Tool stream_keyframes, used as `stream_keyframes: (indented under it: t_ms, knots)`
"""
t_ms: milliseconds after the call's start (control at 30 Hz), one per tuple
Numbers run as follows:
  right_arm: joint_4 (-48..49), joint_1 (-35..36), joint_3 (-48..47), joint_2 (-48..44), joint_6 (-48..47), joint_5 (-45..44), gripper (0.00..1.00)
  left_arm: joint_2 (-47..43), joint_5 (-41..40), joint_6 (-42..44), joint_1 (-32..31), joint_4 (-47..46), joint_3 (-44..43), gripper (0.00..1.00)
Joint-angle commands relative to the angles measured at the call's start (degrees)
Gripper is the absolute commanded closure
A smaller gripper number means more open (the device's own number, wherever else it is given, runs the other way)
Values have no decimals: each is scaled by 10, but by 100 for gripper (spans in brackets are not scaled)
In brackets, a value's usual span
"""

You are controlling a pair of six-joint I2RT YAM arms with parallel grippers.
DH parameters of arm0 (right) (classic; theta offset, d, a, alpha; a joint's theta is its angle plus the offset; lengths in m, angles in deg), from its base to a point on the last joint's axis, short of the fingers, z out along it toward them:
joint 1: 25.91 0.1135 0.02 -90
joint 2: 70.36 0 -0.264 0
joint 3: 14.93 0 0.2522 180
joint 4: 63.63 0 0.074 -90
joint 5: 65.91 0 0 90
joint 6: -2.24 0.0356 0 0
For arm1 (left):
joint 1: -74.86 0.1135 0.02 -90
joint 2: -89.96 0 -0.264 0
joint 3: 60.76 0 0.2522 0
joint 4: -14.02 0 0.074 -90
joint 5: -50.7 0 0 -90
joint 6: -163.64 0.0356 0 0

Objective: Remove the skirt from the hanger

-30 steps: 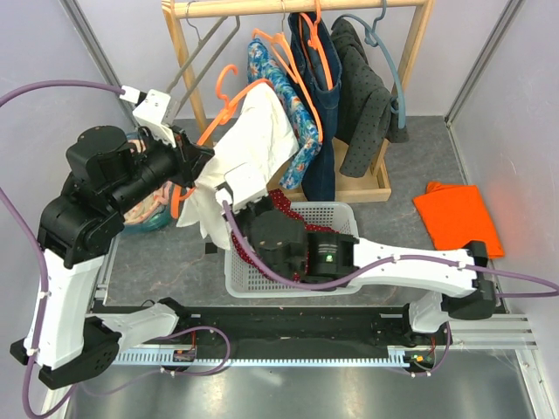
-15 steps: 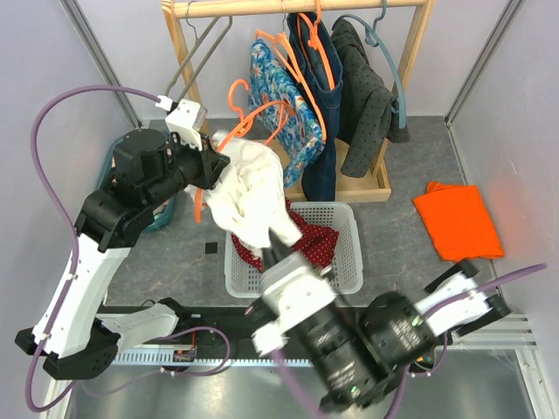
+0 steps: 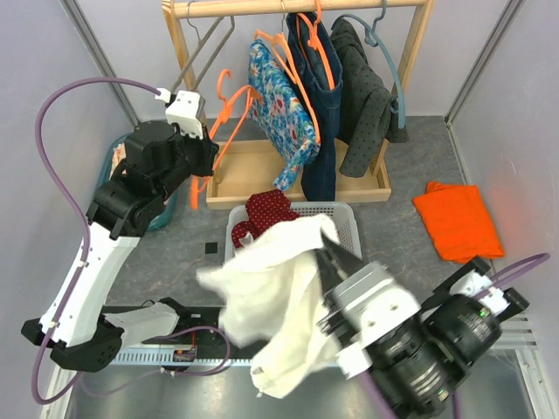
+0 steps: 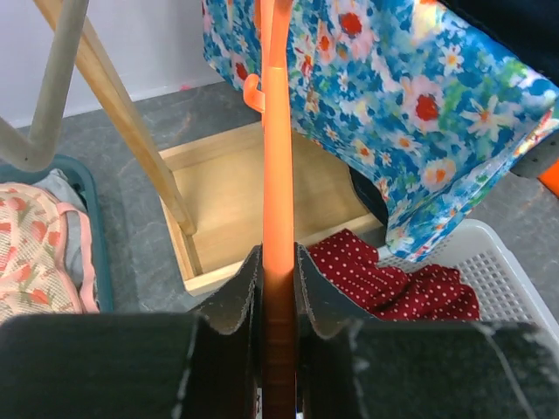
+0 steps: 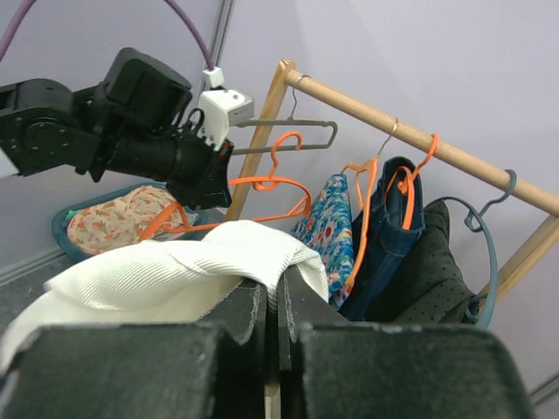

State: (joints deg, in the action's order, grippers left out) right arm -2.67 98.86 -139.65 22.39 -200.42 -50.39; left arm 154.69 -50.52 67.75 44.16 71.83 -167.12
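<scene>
The white skirt [image 3: 278, 297] hangs free of the hanger, bunched in my right gripper [image 3: 325, 240], which is shut on its edge and raised high toward the camera over the basket. In the right wrist view the skirt [image 5: 175, 271] drapes over the closed jaws of the right gripper [image 5: 272, 292]. The orange hanger [image 3: 220, 122] is bare and held up at the left by my left gripper [image 3: 199, 166], which is shut on its bar. The hanger [image 4: 278, 175] runs straight up between the left gripper's fingers [image 4: 278, 288].
A white basket [image 3: 348, 229] holds a red dotted garment [image 3: 266, 209]. The wooden rack [image 3: 297, 7] carries a floral garment [image 3: 279, 96], denim [image 3: 325, 78] and a dark jacket [image 3: 367, 96]. A teal bin [image 3: 118, 161] stands at left, an orange cloth [image 3: 458, 218] at right.
The skirt has come off the hanger. My right gripper has pulled it up and toward the near edge, rising close to the camera. My left gripper holds the now bare hanger a little lower.
</scene>
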Motion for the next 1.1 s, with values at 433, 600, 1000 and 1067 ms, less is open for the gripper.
stream_keyframes:
  t_ms: [433, 600, 1000, 1067]
  knots:
    - [-241, -94, 217, -251, 500, -44, 100, 44, -22, 32, 2, -58, -113, 98]
    - [-420, -196, 213, -248, 664, -32, 100, 72, -41, 44, 2, -82, -137, 98]
    - [-792, -429, 186, -180, 1047, 129, 100, 160, -64, 54, 2, -104, -242, 98]
    - [-818, -455, 192, -174, 1075, 155, 100, 161, -66, 55, 2, -106, -241, 98]
